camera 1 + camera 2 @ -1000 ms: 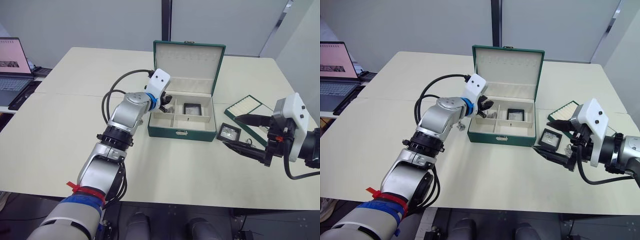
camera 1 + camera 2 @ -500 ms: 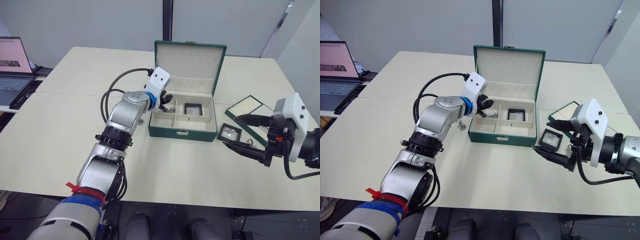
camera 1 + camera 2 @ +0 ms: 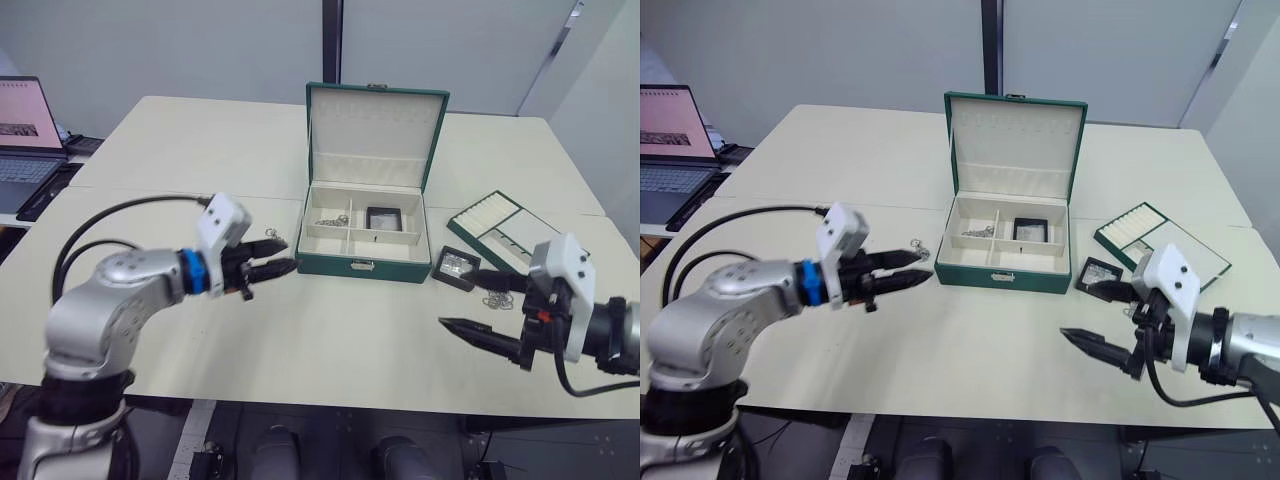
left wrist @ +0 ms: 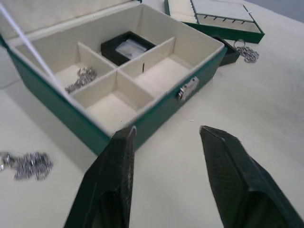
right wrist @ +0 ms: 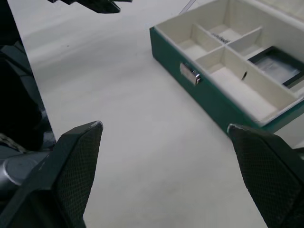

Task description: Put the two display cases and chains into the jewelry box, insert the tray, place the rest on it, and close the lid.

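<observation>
The jewelry box [image 3: 362, 262] stands open mid-table with the lid [image 3: 376, 124] upright. One silver chain [image 3: 328, 220] lies in its back-left compartment and one display case [image 3: 385, 217] in the back-right. Another chain [image 4: 28, 164] lies on the table left of the box, just beyond my open, empty left gripper [image 3: 272, 257]. The second display case [image 3: 458, 267] sits on the table right of the box, with the linked rings [image 3: 497, 300] beside it and the tray [image 3: 510, 228] behind. My right gripper [image 3: 454, 299] hovers wide open and empty, nearer than that case.
A laptop [image 3: 25, 130] sits at the far left beside the table. Bare tabletop [image 3: 340, 330] stretches in front of the box between both grippers. The table's right edge runs close to the tray.
My left arm has drawn back out of the box toward the left and front, leaving a chain in the back-left compartment. The right gripper has pulled back from the outside display case.
</observation>
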Available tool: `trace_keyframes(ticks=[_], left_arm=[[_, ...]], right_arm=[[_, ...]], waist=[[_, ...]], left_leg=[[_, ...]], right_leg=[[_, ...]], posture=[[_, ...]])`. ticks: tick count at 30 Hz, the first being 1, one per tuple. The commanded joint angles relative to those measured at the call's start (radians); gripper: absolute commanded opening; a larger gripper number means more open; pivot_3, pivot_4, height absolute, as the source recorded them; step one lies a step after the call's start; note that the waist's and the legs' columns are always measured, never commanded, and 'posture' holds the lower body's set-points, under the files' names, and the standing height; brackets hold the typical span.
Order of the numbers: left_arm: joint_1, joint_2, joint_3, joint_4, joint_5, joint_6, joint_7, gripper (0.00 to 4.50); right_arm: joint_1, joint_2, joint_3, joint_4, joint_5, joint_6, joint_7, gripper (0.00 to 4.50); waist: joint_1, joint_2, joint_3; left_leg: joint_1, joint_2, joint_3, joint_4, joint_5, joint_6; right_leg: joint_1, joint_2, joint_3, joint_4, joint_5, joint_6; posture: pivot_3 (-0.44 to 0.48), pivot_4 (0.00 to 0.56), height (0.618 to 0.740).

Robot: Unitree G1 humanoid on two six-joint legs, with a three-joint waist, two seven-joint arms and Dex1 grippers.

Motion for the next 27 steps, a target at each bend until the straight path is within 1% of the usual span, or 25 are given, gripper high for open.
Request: trace_keyframes(ticks=[1, 4, 7, 9, 11, 12, 16, 22, 24, 27], left_arm=[[0.106, 0.047, 0.128, -0.071, -0.064, -0.046, -0.047, 3.44], [0.228, 0.039, 0.212, -0.064, -0.056, -0.131, -0.054, 4.41], [0.367, 0.045, 0.272, -0.072, -0.028, -0.227, -0.084, 4.46], [0.443, 0.048, 0.316, -0.074, -0.04, -0.27, -0.117, 4.46], [0.524, 0.074, 0.351, -0.051, -0.015, -0.33, -0.167, 4.46], [0.545, 0.082, 0.362, -0.031, -0.01, -0.355, -0.187, 4.46], [0.562, 0.096, 0.382, 0.006, -0.032, -0.386, -0.205, 4.46], [0.548, 0.102, 0.383, 0.015, -0.047, -0.394, -0.192, 4.46], [0.517, 0.09, 0.384, 0.018, -0.048, -0.375, -0.138, 4.46], [0.457, 0.079, 0.376, 0.017, -0.057, -0.314, -0.028, 4.46]], right_arm=[[0.068, 0.029, -0.023, -0.045, -0.023, -0.027, -0.005, 4.5], [0.149, 0.05, -0.022, -0.063, -0.059, -0.039, 0.006, 4.5], [0.216, 0.063, -0.041, -0.082, -0.069, -0.044, 0.015, 4.5], [0.27, 0.063, -0.054, -0.094, -0.092, -0.048, 0.029, 4.5], [0.313, 0.067, -0.067, -0.104, -0.103, -0.056, 0.039, 4.5], [0.323, 0.07, -0.072, -0.105, -0.105, -0.061, 0.042, 4.5], [0.335, 0.074, -0.073, -0.105, -0.114, -0.071, 0.049, 4.5], [0.32, 0.067, -0.071, -0.099, -0.111, -0.074, 0.051, 4.5], [0.278, 0.053, -0.067, -0.1, -0.094, -0.072, 0.044, 4.5], [0.156, 0.022, -0.052, -0.095, -0.043, -0.066, 0.012, 4.5]], waist=[[0.0, 0.0, 0.0], [-0.002, 0.0, 0.0], [-0.004, 0.0, 0.0], [-0.005, 0.0, 0.0], [-0.005, 0.0, 0.0], [-0.005, 0.0, -0.001], [-0.007, 0.0, -0.001], [-0.007, 0.0, -0.001], [-0.007, 0.0, -0.001], [-0.008, 0.0, -0.001]], left_leg=[[0.0, 0.0, 0.0, 0.0, 0.0, 0.0], [0.002, 0.0, 0.0, -0.001, -0.001, 0.002], [0.002, 0.0, 0.0, -0.001, -0.001, 0.002], [0.003, 0.0, 0.0, -0.001, -0.002, 0.003], [0.003, 0.0, 0.001, -0.001, -0.002, 0.003], [0.003, 0.0, 0.001, -0.001, -0.002, 0.003], [0.005, 0.0, 0.001, -0.002, -0.002, 0.004], [0.005, 0.0, 0.001, -0.002, -0.003, 0.004], [0.005, 0.0, 0.001, -0.002, -0.003, 0.004], [0.005, 0.0, 0.002, -0.002, -0.003, 0.004]], right_leg=[[0.0, 0.0, 0.0, 0.0, 0.0, 0.0], [0.001, 0.0, 0.0, 0.0, 0.0, 0.0], [0.001, 0.0, 0.001, 0.0, 0.0, 0.0], [0.001, 0.0, 0.001, 0.0, 0.0, 0.0], [0.001, 0.0, 0.001, 0.0, 0.0, 0.0], [0.001, 0.0, 0.001, 0.0, 0.0, 0.0], [-0.001, 0.0, 0.001, 0.0, 0.0, 0.0], [-0.001, 0.0, 0.002, 0.0, 0.0, 0.0], [-0.001, 0.0, 0.002, 0.0, 0.0, 0.0], [-0.001, 0.0, 0.003, 0.0, 0.0, -0.001]], posture=[[0.0, 0.15, 0.74], [0.0, 0.15, 0.74], [0.0, 0.15, 0.74], [0.0, 0.15, 0.74], [0.0, 0.15, 0.74], [0.0, 0.15, 0.74], [0.0, 0.15, 0.74], [0.0, 0.15, 0.74], [0.0, 0.15, 0.74], [0.0, 0.15, 0.74]])
